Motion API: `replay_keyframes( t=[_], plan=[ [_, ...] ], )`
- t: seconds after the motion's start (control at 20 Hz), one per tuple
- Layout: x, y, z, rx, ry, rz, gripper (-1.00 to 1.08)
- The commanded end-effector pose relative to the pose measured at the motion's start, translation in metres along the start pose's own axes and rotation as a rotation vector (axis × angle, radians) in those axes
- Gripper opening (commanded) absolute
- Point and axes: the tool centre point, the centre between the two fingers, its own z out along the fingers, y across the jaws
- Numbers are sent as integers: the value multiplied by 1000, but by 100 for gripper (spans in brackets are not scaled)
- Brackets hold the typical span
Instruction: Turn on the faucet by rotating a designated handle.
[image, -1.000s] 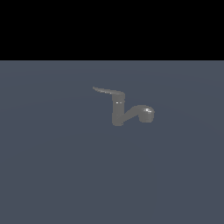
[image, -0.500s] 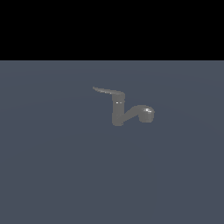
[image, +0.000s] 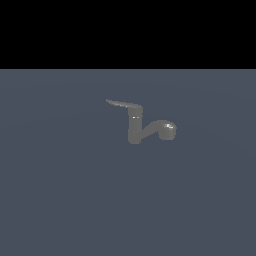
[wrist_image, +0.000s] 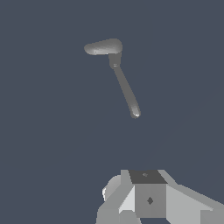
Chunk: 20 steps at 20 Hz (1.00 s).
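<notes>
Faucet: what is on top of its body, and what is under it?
On top of the faucet sits only the handle, pointing to the exterior view's left. Under it is the plain grey floor; the base's contact is too dim to judge.

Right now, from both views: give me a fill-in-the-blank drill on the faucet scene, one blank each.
1. In the exterior view, the handle points toward that view's ____.
2. The faucet spout ends in a ____ head.
3. The gripper is ____ from the handle.
4. The exterior view shows ____ of the arm.

Missing: left; round; apart; nothing
</notes>
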Motion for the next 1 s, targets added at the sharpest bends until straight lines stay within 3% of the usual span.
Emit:
replay_keyframes(
  t=[0.0, 0.35, 0.95],
  plan=[
    [8, -2, 2, 11, -3, 22, -100],
    [47, -12, 16, 57, -20, 131, -100],
    [138, -38, 69, 118, -73, 430, -100]
  ],
)
